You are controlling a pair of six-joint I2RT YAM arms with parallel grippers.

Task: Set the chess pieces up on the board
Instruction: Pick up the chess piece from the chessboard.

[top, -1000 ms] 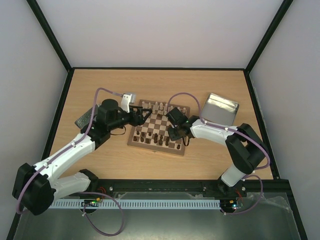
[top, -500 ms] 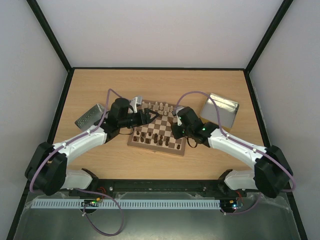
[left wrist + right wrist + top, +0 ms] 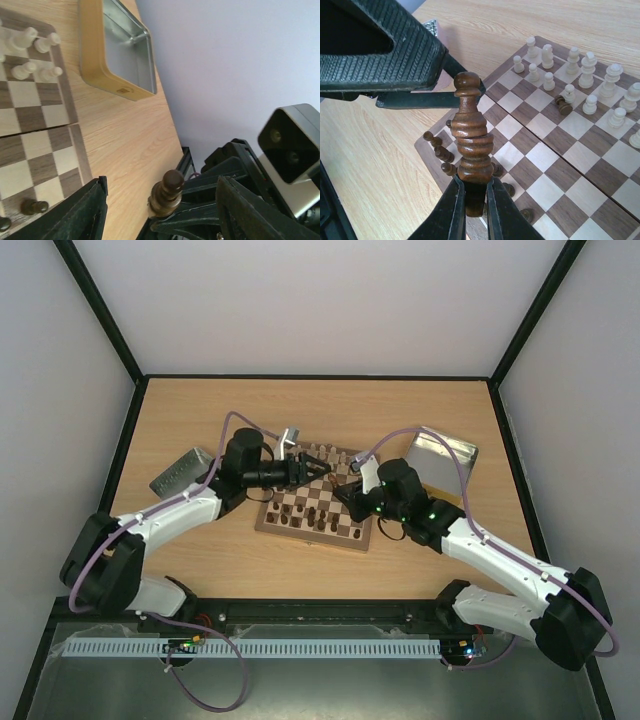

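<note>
Now right fingers (image 3: 451, 212) pinch the base of a dark brown chess piece (image 3: 470, 140), upright, held in the air above the board (image 3: 545, 190); left fingers (image 3: 82, 217) spread, tips just beside that piece's head, contact unclear. On the board, cream pieces (image 3: 590, 75) stand on far rows, other dark pieces (image 3: 440, 152) at near edge. Beside the board a tin (image 3: 127, 55) sits on the bench (image 3: 130, 140).

A light brown wooden table (image 3: 320, 405) fills the middle, with white walls (image 3: 320, 300) standing on three sides of it and a thin black edge running around it. An open silver tin (image 3: 450, 455), shiny inside, sits on the table near its right edge, toward the back, and a grey bumpy tin (image 3: 180, 472) lies on the table by its left edge. A long white strip with little slots (image 3: 300, 648) runs in front of the table's near edge.
</note>
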